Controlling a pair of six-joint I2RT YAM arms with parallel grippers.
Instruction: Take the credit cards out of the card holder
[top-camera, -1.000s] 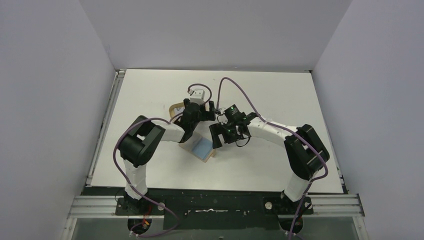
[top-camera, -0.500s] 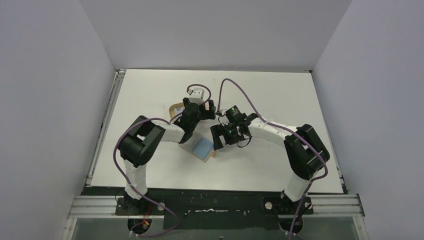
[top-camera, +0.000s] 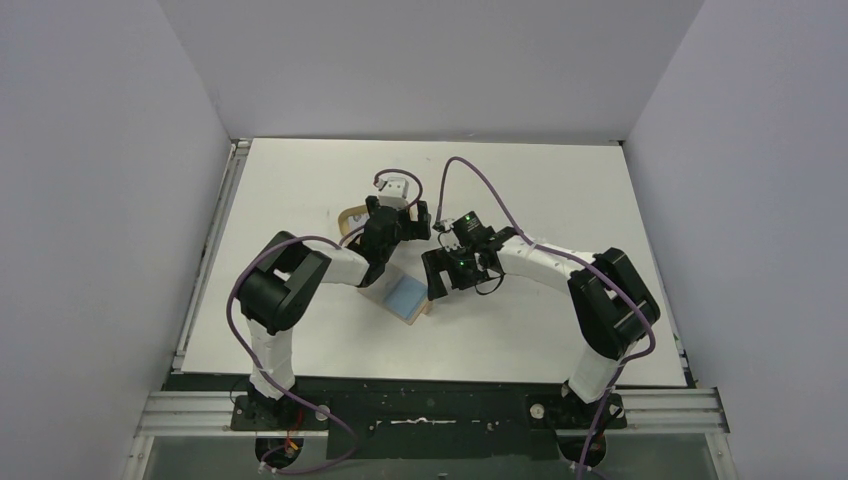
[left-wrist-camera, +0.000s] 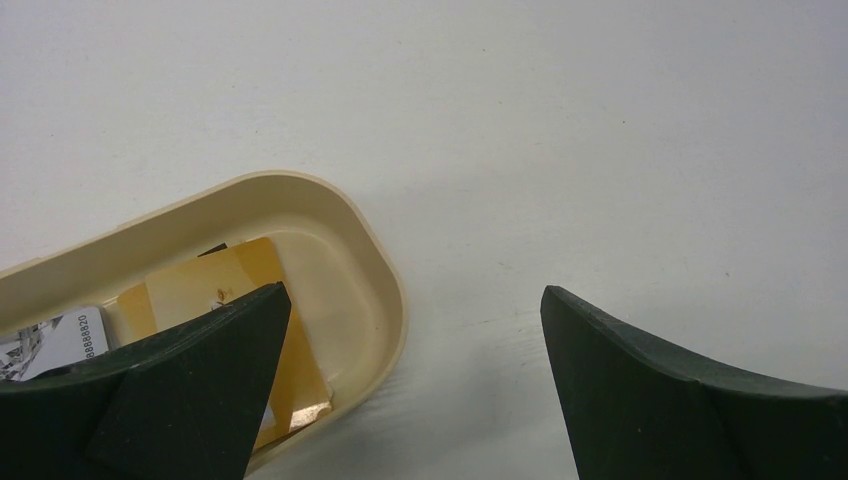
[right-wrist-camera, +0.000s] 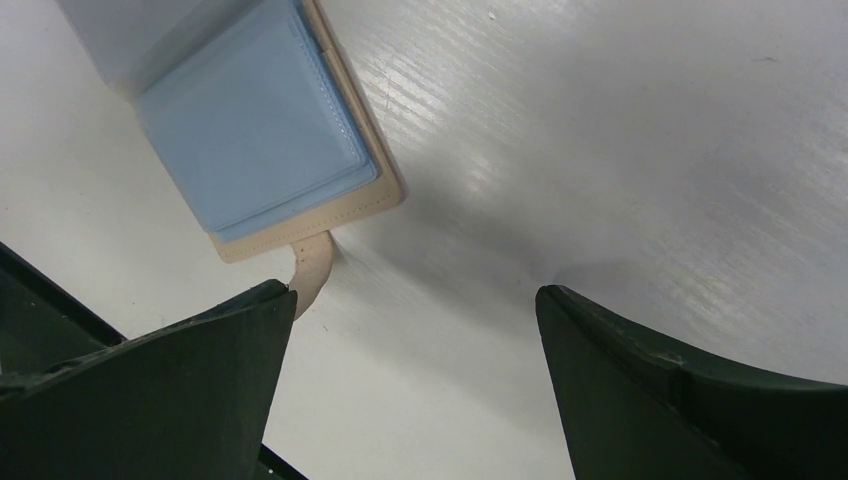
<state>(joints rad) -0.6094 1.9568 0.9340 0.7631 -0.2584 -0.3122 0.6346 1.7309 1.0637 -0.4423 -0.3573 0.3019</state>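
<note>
The card holder (top-camera: 404, 296) lies open on the table, tan outside with a light blue inner face. In the right wrist view it (right-wrist-camera: 255, 120) sits at the upper left, and its snap tab (right-wrist-camera: 312, 270) touches my left finger's tip. I cannot tell a credit card apart from the blue lining. My right gripper (top-camera: 436, 280) (right-wrist-camera: 412, 300) is open and empty, just right of the holder's snap edge. My left gripper (top-camera: 400, 210) (left-wrist-camera: 415, 300) is open and empty over bare table beyond the holder, beside the oval tray.
An oval tan tray (top-camera: 350, 218) (left-wrist-camera: 385, 290) lies left of my left gripper, holding a yellow card (left-wrist-camera: 200, 285) and a white printed item (left-wrist-camera: 60, 340). Both arms' purple cables arch over the table's middle. Grey walls enclose the table.
My right gripper has edged slightly right and toward the near side beside the holder. The left arm and the holder have not moved.
</note>
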